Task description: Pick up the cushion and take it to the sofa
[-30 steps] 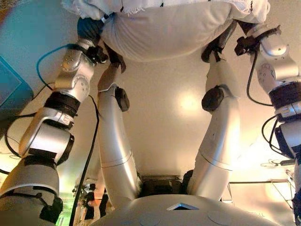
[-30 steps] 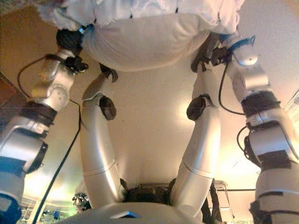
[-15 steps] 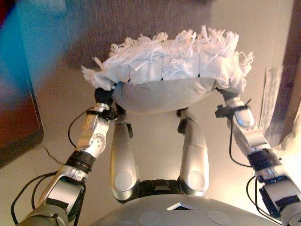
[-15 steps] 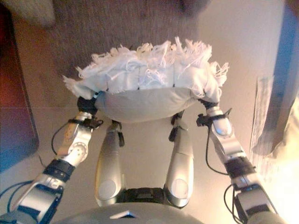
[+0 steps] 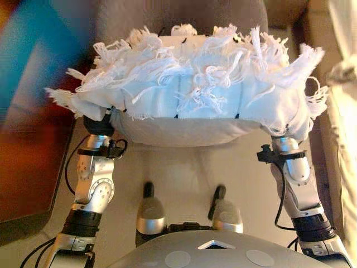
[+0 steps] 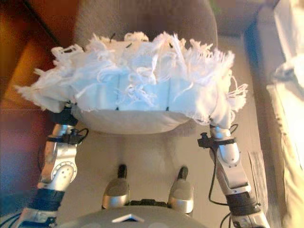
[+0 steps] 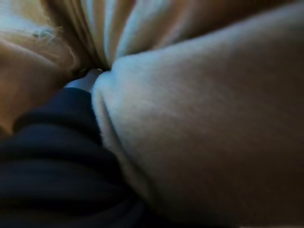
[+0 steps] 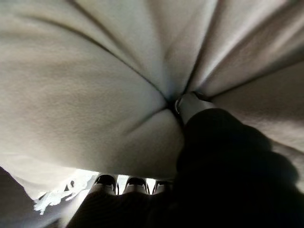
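Observation:
A white cushion point(image 5: 189, 95) with a shaggy fringed top and smooth pale underside hangs above the floor, held at its two ends. My left hand point(image 5: 99, 126) is tucked under its left end; in the left wrist view its thumb point(image 7: 88, 80) digs into a fold of the cloth. At the other end, my right hand point(image 5: 281, 143) grips from below. The right wrist view shows that thumb point(image 8: 190, 105) pressed into puckered fabric, with the fingertips point(image 8: 135, 183) under the cushion. Just beyond the cushion lies a grey-brown upholstered seat point(image 5: 167, 14).
Dark reddish-brown furniture point(image 5: 28, 162) stands close on the left. A pale, cloth-covered piece point(image 5: 343, 111) runs along the right side. Beige floor point(image 5: 184, 167) shows beneath the cushion.
My hands have lifted the cushion well up from the floor. The cushion stays held between both hands and now sits in front of the grey-brown seat.

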Tool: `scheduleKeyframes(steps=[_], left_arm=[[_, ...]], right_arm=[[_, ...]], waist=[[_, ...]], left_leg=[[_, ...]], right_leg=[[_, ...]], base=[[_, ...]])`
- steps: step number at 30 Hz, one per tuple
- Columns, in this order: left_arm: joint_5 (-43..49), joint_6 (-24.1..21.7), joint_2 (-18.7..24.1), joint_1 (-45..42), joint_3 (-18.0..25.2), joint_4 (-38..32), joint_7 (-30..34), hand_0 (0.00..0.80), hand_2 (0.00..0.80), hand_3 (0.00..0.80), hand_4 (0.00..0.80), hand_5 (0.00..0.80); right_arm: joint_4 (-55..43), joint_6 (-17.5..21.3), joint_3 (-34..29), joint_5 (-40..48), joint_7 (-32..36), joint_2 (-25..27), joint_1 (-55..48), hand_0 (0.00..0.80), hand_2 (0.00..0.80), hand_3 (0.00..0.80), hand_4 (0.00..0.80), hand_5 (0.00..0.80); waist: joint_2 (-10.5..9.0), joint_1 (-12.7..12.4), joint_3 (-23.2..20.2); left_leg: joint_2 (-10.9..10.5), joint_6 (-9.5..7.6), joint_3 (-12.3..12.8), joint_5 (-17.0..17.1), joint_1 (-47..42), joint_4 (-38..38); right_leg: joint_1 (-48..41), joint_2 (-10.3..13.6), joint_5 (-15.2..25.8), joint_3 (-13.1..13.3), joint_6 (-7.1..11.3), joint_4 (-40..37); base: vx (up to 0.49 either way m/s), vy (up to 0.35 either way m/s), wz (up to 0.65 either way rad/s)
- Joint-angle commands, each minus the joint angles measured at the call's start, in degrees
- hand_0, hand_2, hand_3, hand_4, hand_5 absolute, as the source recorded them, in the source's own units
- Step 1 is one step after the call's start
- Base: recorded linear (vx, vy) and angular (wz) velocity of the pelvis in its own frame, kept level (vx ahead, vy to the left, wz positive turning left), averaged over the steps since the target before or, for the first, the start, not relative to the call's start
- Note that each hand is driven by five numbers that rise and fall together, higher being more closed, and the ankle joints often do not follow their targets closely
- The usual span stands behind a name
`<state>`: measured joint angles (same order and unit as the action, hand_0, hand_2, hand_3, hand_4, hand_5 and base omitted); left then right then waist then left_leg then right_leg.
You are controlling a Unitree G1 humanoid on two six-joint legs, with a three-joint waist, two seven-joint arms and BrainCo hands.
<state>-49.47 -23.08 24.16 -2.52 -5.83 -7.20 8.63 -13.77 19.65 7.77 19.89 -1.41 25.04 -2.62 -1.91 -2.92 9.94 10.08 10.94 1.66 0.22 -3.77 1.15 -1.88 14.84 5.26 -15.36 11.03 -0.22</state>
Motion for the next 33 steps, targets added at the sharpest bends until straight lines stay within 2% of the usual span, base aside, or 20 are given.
scheduleKeyframes(steps=[1, 2, 6, 8, 10, 12, 13, 14, 15, 16, 17, 19, 22, 25, 28, 29, 30, 31, 33], left_arm=[[1.5, 0.7, -0.7, 1.4, -5.0, -7.6, 0.9, 0.8, 0.8, 0.8, 0.8, 0.8], [1.1, 1.3, -0.5, 1.3, -5.5, -8.2, 0.8, 0.8, 0.8, 0.8, 0.8, 0.8], [2.3, 0.2, -0.4, 0.8, -5.8, -8.8, -0.1, 0.8, 0.8, 0.8, 0.8, 0.8], [2.0, -0.7, -0.1, 0.6, -5.1, -9.0, -1.1, 0.8, 0.8, 0.8, 0.8, 0.8], [1.1, -1.8, -0.2, -0.1, -4.1, -9.5, -2.0, 0.8, 0.8, 0.8, 0.8, 0.8], [1.3, -2.2, -0.1, -0.9, -3.8, -10.1, -2.1, 0.8, 0.8, 0.8, 0.8, 0.8], [1.4, -1.8, -0.2, -1.0, -3.6, -10.7, -2.0, 0.8, 0.8, 0.8, 0.8, 0.8], [1.6, -1.4, -0.3, -1.2, -3.4, -11.3, -2.0, 0.8, 0.8, 0.8, 0.8, 0.8], [1.2, -1.0, 0.1, -1.5, -2.9, -12.0, -1.7, 0.8, 0.8, 0.8, 0.8, 0.8], [0.6, -0.7, 0.3, -1.7, -2.4, -12.1, -0.8, 0.8, 0.8, 0.8, 0.8, 0.8], [0.5, -0.6, 0.2, -1.7, -2.3, -12.0, -0.3, 0.8, 0.8, 0.8, 0.8, 0.8], [0.4, 0.7, -0.1, -0.9, -2.7, -11.5, 0.3, 0.8, 0.8, 0.8, 0.8, 0.8], [0.9, 1.8, -0.7, -0.6, -3.6, -11.5, -0.8, 0.8, 0.8, 0.8, 0.8, 0.8], [-0.5, 1.5, -0.7, -1.5, -3.3, -11.5, -0.9, 0.8, 0.8, 0.8, 0.8, 0.8], [-0.7, 1.0, -0.9, -1.4, -3.1, -10.8, 0.7, 0.8, 0.8, 0.8, 0.8, 0.8], [-0.9, 0.7, -0.8, -1.2, -3.0, -10.5, 1.6, 0.8, 0.8, 0.8, 0.8, 0.8], [-1.0, 0.5, -0.5, -1.0, -3.0, -10.6, 1.4, 0.8, 0.8, 0.8, 0.8, 0.8], [-1.3, 0.4, 0.2, -0.9, -2.8, -10.6, 0.5, 0.8, 0.8, 0.8, 0.8, 0.8], [-3.4, 1.8, 1.4, -1.7, -1.9, -10.8, -1.1, 0.8, 0.8, 0.8, 0.8, 0.8]], right_arm=[[-8.9, 2.1, 2.5, -1.6, 0.1, -0.3, 1.1, 0.8, 0.8, 0.8, 0.8, 0.8], [-9.3, 1.6, 2.6, -1.3, -0.7, 0.2, 1.0, 0.8, 0.8, 0.8, 0.8, 0.8], [-8.3, 2.7, 3.0, 0.7, -0.2, 1.3, 3.2, 0.8, 0.8, 0.8, 0.8, 0.8], [-8.4, 2.8, 3.1, 2.2, 0.3, 2.4, 4.1, 0.8, 0.8, 0.8, 0.8, 0.8], [-8.8, 3.0, 3.6, 3.1, 1.4, 3.7, 5.0, 0.8, 0.8, 0.8, 0.8, 0.8], [-9.1, 3.3, 3.9, 3.0, 0.8, 4.6, 5.2, 0.8, 0.8, 0.8, 0.8, 0.8], [-9.3, 3.3, 4.0, 3.3, 0.2, 5.2, 5.3, 0.8, 0.8, 0.8, 0.8, 0.8], [-9.5, 3.1, 4.5, 3.1, -0.5, 5.4, 5.6, 0.8, 0.8, 0.8, 0.8, 0.8], [-9.8, 2.7, 5.1, 2.3, -1.4, 5.3, 5.8, 0.8, 0.8, 0.8, 0.8, 0.8], [-10.0, 2.4, 5.8, 1.3, -2.7, 5.2, 5.9, 0.8, 0.8, 0.8, 0.8, 0.8], [-10.2, 2.2, 6.4, 0.1, -3.9, 4.7, 5.8, 0.8, 0.8, 0.8, 0.8, 0.8], [-9.4, 2.0, 7.3, -1.8, -6.5, 3.3, 5.9, 0.8, 0.8, 0.8, 0.8, 0.8], [-8.1, 1.4, 8.0, -2.1, -5.6, 2.0, 5.4, 0.8, 0.8, 0.8, 0.8, 0.8], [-8.6, 0.8, 8.0, -1.5, -3.4, 2.5, 3.5, 0.8, 0.8, 0.8, 0.8, 0.8], [-7.8, 1.6, 7.5, -0.6, -2.7, 3.2, 3.3, 0.8, 0.8, 0.8, 0.8, 0.8], [-7.6, 1.7, 7.6, -0.9, -3.5, 3.6, 3.9, 0.8, 0.8, 0.8, 0.8, 0.8], [-7.2, 2.1, 7.8, -1.3, -3.8, 3.7, 4.0, 0.8, 0.8, 0.8, 0.8, 0.8], [-7.1, 2.0, 7.5, -0.8, -3.7, 4.0, 3.8, 0.8, 0.8, 0.8, 0.8, 0.8], [-8.2, 1.1, 5.7, 1.5, -1.8, 4.1, 1.3, 0.8, 0.8, 0.8, 0.8, 0.8]], waist=[[0.12, 0.6, -5.4], [-0.08, 0.9, -5.7], [-0.6, 0.0, -5.6], [-1.05, -0.3, -4.9], [-2.36, -0.7, -3.1], [-2.52, -0.8, -1.5], [-2.53, -1.3, -0.8], [-2.07, -2.0, -0.1], [-1.49, -2.7, 0.2], [-0.75, -3.5, 0.5], [0.01, -3.9, 0.7], [1.08, -5.1, 1.0], [1.65, -6.7, 1.3], [1.84, -6.7, 1.5], [1.68, -7.6, 1.5], [1.6, -7.9, 1.5], [1.52, -8.0, 1.4], [1.57, -7.6, 1.2], [-0.25, -7.2, 0.1]], left_leg=[[-0.1, -6.42, -2.3, 1.3, 0.3, 3.8], [0.0, -6.4, -3.0, 1.4, 0.1, 3.8], [1.3, -5.35, -2.1, 1.9, -0.8, 3.6], [1.0, -5.37, -1.7, 0.5, -0.7, -0.5], [-1.3, -6.4, -2.2, -3.8, 2.4, -11.3], [-1.9, -7.14, -0.7, -3.6, 5.3, -18.9], [-3.4, -7.68, -1.6, -4.3, 6.5, -20.7], [-5.8, -8.44, -3.4, -5.6, 6.7, -20.3], [-7.6, -8.73, -4.5, -5.1, 6.8, -18.3], [-8.0, -8.53, -4.9, -4.2, 6.5, -15.5], [-7.2, -7.88, -4.9, -2.0, 6.6, -11.3], [-6.0, -6.08, -5.7, 4.4, 8.2, -3.8], [-5.3, -4.32, -11.3, 11.7, 11.3, 2.9], [-3.4, -3.77, -12.2, 12.0, 14.9, 3.8], [-1.5, -3.65, -11.3, 11.4, 17.2, 3.8], [-1.2, -4.27, -11.0, 10.5, 16.9, 2.8], [-0.7, -3.92, -9.6, 10.6, 16.9, 1.9], [-0.6, -4.82, -7.9, 9.9, 17.2, -1.3], [-3.8, -7.42, -7.1, 6.7, 18.5, -7.4]], right_leg=[[-0.8, -3.3, -4.9, 4.8, -0.82, 2.9], [-1.4, -4.8, -5.5, 6.0, -1.81, 2.6], [-2.9, -6.3, -6.2, 4.2, -3.25, 1.8], [-2.9, -6.4, -6.1, 4.2, -3.98, 1.9], [-2.7, -5.8, -5.8, 5.2, -5.2, 2.4], [-2.8, -5.9, -5.8, 4.9, -6.16, 3.1], [-2.9, -5.9, -5.8, 4.7, -6.34, 3.4], [-3.1, -6.0, -6.3, 4.4, -6.08, 4.4], [-2.6, -6.4, -6.7, 3.8, -5.89, 5.5], [-2.6, -7.0, -7.5, 3.1, -5.93, 6.6], [-3.0, -7.9, -8.3, 2.5, -6.09, 7.1], [-5.1, -10.2, -10.0, 2.4, -6.47, 6.9], [-8.4, -13.4, -13.3, 5.4, -7.62, 7.4], [-9.9, -13.7, -16.8, 7.5, -8.64, 10.0], [-12.0, -12.5, -20.7, 7.5, -8.55, 13.0], [-12.4, -11.6, -22.2, 7.5, -7.53, 14.8], [-13.0, -10.3, -23.1, 6.7, -6.74, 16.8], [-13.7, -9.3, -23.9, 6.2, -5.94, 18.4], [-15.2, -7.2, -19.5, 7.0, -3.3, 23.3]], base=[[0.073, -0.211, 0.1], [0.022, -0.214, 0.25], [-0.02, -0.27, 0.2], [-0.037, -0.279, -0.07], [-0.025, -0.275, -0.14], [0.012, -0.197, -0.33], [0.075, -0.135, -0.41], [0.124, -0.094, -0.29], [0.191, -0.069, -0.1], [0.225, -0.054, -0.06], [0.286, -0.048, -0.31], [0.398, -0.047, -0.35], [0.571, 0.006, 0.2], [0.653, 0.107, 0.59], [0.74, 0.168, 0.08], [0.8, 0.285, -0.48], [0.825, 0.376, -0.86], [0.79, 0.401, -1.0], [0.78, 0.369, -0.53]])
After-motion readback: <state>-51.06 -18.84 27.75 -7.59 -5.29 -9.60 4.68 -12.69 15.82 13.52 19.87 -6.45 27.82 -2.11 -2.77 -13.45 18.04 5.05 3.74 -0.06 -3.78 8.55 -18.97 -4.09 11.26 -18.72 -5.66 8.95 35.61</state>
